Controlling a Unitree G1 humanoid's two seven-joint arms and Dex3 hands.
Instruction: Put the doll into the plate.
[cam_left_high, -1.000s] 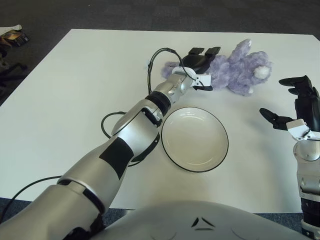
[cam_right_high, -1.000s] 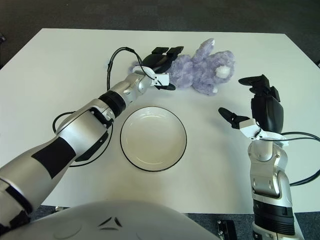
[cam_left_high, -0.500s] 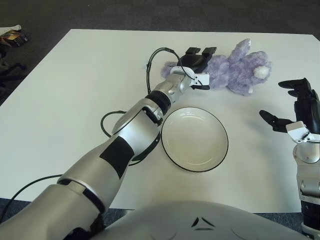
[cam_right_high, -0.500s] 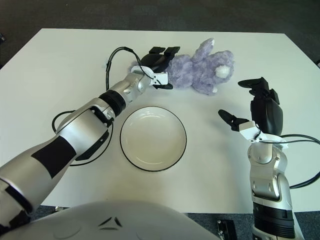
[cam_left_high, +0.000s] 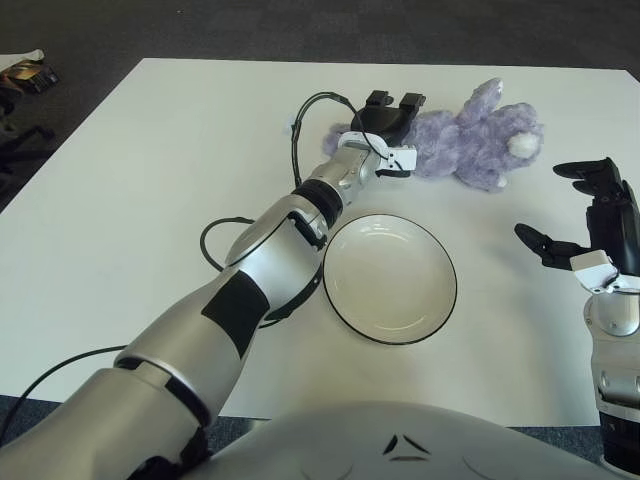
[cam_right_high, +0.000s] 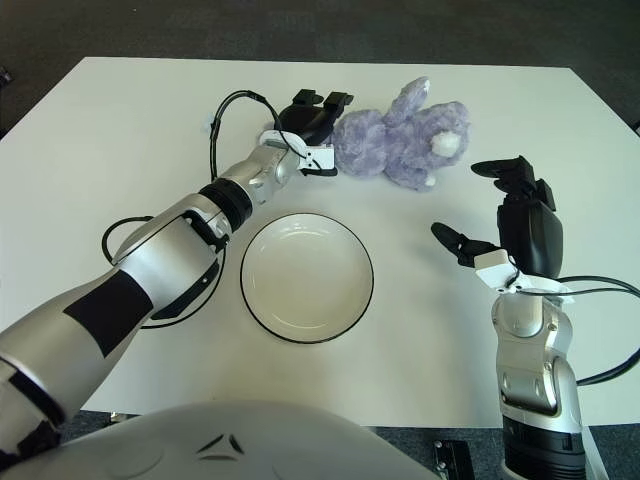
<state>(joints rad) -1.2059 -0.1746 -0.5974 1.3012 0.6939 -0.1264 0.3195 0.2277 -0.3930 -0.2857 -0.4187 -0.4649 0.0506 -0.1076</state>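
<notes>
A fluffy purple doll (cam_left_high: 470, 145) lies on its side at the back of the white table, behind an empty white plate (cam_left_high: 390, 285) with a dark rim. My left hand (cam_left_high: 390, 130) reaches across to the doll's left end. Its fingers stretch out over that end with the thumb below, spread and not clamped. A bit of purple fur shows left of the hand. My right hand (cam_left_high: 562, 205) is held up to the right of the plate, fingers apart and holding nothing, well short of the doll.
A black cable (cam_left_high: 215, 245) loops on the table left of the plate, and another loop (cam_left_high: 300, 125) arcs beside my left wrist. The table's far edge lies just behind the doll. Dark carpet surrounds the table.
My left hand has slid slightly left and back along the doll's left end, fingers still spread. My right hand has drifted a little. The doll and plate have not moved.
</notes>
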